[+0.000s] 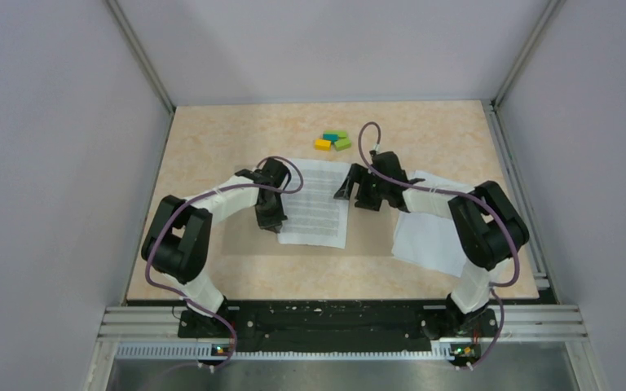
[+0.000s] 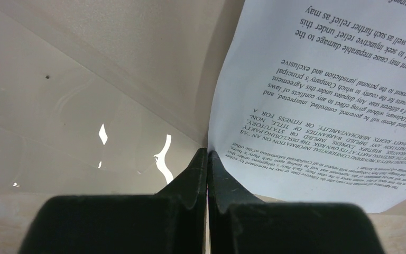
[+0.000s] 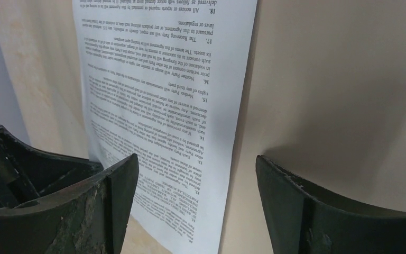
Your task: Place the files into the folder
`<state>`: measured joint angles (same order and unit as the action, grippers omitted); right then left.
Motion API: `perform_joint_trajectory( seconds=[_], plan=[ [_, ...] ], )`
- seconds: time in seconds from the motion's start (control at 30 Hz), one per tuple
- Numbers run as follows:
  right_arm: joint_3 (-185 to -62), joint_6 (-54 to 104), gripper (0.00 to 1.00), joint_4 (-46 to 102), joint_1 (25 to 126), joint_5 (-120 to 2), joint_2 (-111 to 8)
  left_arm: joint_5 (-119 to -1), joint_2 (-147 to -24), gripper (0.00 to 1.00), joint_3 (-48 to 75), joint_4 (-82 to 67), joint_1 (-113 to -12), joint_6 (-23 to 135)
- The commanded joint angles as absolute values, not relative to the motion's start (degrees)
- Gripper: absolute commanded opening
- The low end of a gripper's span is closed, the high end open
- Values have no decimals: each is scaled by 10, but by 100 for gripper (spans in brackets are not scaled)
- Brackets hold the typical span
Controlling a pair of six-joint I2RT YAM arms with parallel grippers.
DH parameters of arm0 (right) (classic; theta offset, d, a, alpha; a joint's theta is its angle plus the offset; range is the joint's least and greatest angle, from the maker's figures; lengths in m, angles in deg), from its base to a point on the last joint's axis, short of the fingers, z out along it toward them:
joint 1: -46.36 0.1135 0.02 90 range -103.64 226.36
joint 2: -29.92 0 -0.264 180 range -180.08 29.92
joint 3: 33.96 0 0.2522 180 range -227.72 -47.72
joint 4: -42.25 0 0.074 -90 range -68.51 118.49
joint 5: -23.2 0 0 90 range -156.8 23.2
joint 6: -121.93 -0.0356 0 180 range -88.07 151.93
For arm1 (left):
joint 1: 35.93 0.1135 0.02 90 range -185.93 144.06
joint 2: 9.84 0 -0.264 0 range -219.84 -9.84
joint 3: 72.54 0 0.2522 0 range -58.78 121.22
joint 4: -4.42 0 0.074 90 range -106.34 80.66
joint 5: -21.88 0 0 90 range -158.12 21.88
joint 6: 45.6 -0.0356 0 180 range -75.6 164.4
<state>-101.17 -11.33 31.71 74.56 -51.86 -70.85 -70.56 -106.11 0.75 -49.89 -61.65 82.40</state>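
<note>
One printed file sheet [image 1: 318, 204] lies mid-table on the tan folder [image 1: 372, 228], which shows as a duller band to its right. My left gripper [image 1: 271, 218] is at the sheet's near-left corner. In the left wrist view it [image 2: 207, 151] is shut on a thin edge, seemingly the folder's raised glossy flap [image 2: 84, 121], with the curled sheet [image 2: 322, 116] right beside it. My right gripper [image 1: 353, 195] is open over the sheet's right edge. In the right wrist view its jaws [image 3: 196, 157] straddle the sheet's edge [image 3: 164, 95] and the bare folder [image 3: 338, 79].
A second white sheet [image 1: 428, 232] lies at the right under my right arm. Small coloured blocks [image 1: 332, 140] sit at the back centre. The beige tabletop [image 1: 212, 138] is fenced by grey walls on three sides.
</note>
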Motion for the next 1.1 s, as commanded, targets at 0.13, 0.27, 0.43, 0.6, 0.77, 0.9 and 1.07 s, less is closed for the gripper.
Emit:
perform_joint_trajectory(
  seconds=[0.13, 0.27, 0.43, 0.6, 0.77, 0.9, 1.07],
  plan=[
    [-1024, -171, 81, 389, 775, -473, -752, -710, -1056, 0, -1, -496, -620, 828],
    [-1025, -187, 80, 411, 780, -453, -757, -696, -1052, 0, -2, -498, -620, 822],
    [-1008, -206, 78, 443, 780, -442, -728, -687, -1044, 0, 1, -503, -620, 816],
    [-994, -211, 65, 461, 780, -443, -703, -665, -1038, 0, 5, -503, -620, 807],
    [-1001, -204, 56, 467, 781, -428, -733, -629, -1020, 0, 10, -494, -620, 801],
    [-1004, -188, 54, 463, 782, -429, -742, -610, -1007, 0, 13, -493, -620, 797],
    [-1005, -171, 45, 457, 784, -427, -753, -597, -1000, 0, 15, -492, -620, 795]
  ],
)
